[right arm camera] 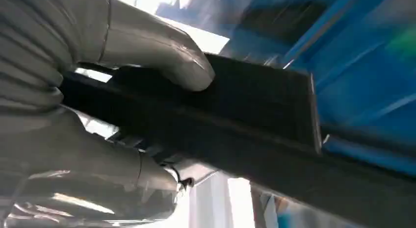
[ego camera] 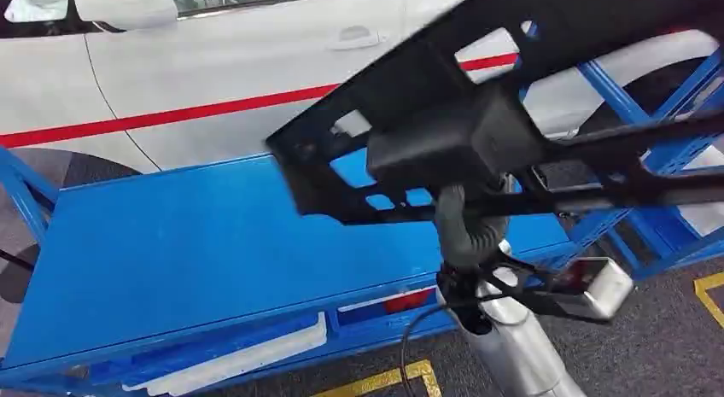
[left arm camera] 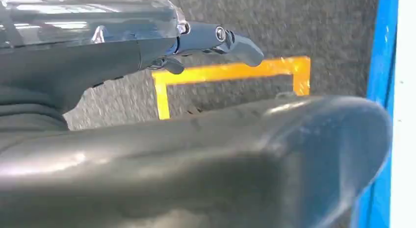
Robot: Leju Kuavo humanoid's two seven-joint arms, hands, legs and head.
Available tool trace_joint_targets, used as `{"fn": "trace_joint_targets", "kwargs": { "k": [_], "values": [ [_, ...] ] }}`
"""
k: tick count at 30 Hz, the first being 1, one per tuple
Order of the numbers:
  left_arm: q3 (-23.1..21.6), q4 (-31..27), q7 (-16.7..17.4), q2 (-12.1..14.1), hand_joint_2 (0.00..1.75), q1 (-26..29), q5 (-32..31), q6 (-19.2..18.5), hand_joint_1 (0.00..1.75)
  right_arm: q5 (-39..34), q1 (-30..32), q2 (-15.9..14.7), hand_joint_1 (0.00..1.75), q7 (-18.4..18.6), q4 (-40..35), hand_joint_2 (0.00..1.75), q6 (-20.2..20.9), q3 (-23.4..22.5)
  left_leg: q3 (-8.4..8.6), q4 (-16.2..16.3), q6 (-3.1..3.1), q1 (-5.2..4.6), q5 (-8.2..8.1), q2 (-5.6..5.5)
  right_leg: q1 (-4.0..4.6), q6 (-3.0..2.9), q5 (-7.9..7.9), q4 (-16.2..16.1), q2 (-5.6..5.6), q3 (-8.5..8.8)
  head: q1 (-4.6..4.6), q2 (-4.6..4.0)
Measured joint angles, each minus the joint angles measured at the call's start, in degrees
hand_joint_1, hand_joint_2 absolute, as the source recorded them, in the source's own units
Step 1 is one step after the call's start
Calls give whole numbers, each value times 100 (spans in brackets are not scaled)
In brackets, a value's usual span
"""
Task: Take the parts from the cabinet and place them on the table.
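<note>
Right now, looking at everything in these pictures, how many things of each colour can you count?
Black: 1, the long plastic part that the right hand grips.
Blue: 2, the table and the rack behind it.
White: 2, the car with a red stripe and the part on the shelf under the table.
Yellow: 2, the floor markings and.
Total: 7.
</note>
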Motion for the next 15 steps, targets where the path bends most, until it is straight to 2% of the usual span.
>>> {"fn": "trace_joint_targets", "kwargs": {
  "k": [1,2,3,4,5,6,7,8,11,12,13,14,15],
  "values": [
    [4,0,0,0,0,-3,9,6,0,-237,52,-7,171,15,-80,175,451,18,-220,508,-12,4,-237,1,11,-2,0,3,0,-4,2,0],
    [11,0,20,0,0,-5,18,15,0,-416,95,-11,171,42,-101,175,772,46,-376,867,-18,3,-358,1,24,-9,3,8,1,-15,2,0],
    [33,0,81,0,0,-5,28,32,0,-615,133,-28,171,96,-86,175,1092,70,-418,976,-12,2,-338,1,31,-10,4,17,3,-21,0,0],
    [53,0,118,2,0,-4,48,48,0,-730,153,-48,171,131,-70,175,1300,85,-306,775,-3,1,-182,1,37,-10,4,26,6,-28,0,0],
    [70,0,138,7,0,-10,64,52,0,-784,165,-61,171,147,-55,175,1415,103,-84,356,11,1,40,1,39,-10,4,41,7,-32,2,0],
    [94,0,142,11,0,-18,64,54,0,-801,166,-68,171,157,-47,175,1467,114,206,-174,33,0,268,1,42,-9,4,59,6,-34,2,0],
    [114,0,151,20,0,-32,64,57,0,-817,166,-72,171,171,-42,175,1505,127,502,-702,69,-2,421,4,46,-3,3,83,4,-41,0,0],
    [129,0,168,24,0,-55,64,59,0,-854,169,-77,171,188,-38,175,1549,138,538,-798,88,-36,396,1,91,33,-1,116,6,-69,0,0],
    [147,0,359,24,0,-55,77,118,0,-1097,191,-122,171,440,10,175,1879,210,474,-787,163,-60,485,-10,56,140,76,99,6,-102,2,0],
    [151,0,442,15,0,-46,53,144,0,-1165,197,-144,171,501,43,175,1944,227,453,-852,208,-17,553,-5,94,180,104,103,13,-118,2,0],
    [151,0,505,9,0,-55,28,157,0,-1231,199,-177,171,540,87,175,1959,243,442,-874,231,9,599,17,57,193,21,147,31,-146,2,0],
    [151,0,608,9,0,-69,-24,190,0,-1353,188,-234,171,577,159,175,1961,269,366,-886,280,7,661,19,56,234,-299,385,34,-254,2,0],
    [149,0,677,11,0,-76,-65,214,0,-1461,187,-299,171,603,228,175,1961,280,301,-886,293,6,700,17,29,266,-598,763,33,-386,2,0]
  ]
}}
